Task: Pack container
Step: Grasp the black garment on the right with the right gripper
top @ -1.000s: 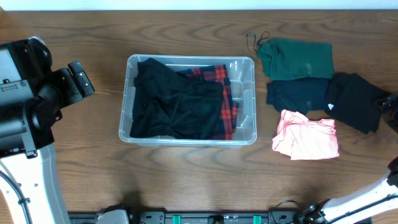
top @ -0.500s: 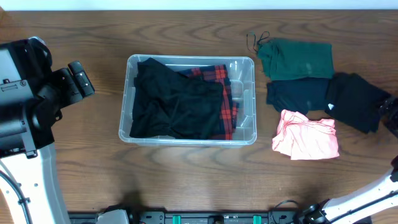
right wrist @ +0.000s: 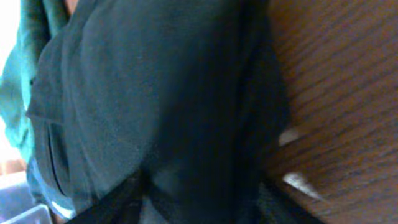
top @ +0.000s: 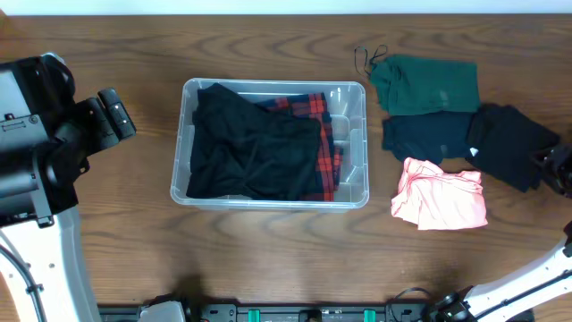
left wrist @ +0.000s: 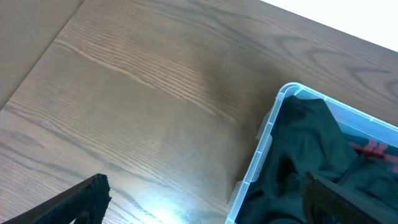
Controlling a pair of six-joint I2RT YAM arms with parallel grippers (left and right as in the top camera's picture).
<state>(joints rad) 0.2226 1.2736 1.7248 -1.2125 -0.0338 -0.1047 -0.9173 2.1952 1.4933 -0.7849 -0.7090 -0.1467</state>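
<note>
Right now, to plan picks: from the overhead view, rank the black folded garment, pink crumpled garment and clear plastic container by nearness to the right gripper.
1. Black folded garment, far right, at the right gripper.
2. Pink crumpled garment, left of it.
3. Clear plastic container, table centre.

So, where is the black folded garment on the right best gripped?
Pinch the black folded garment at its right edge, from above on the right: that edge lies free beside the right gripper, while its left edge meets the navy folded garment.
</note>
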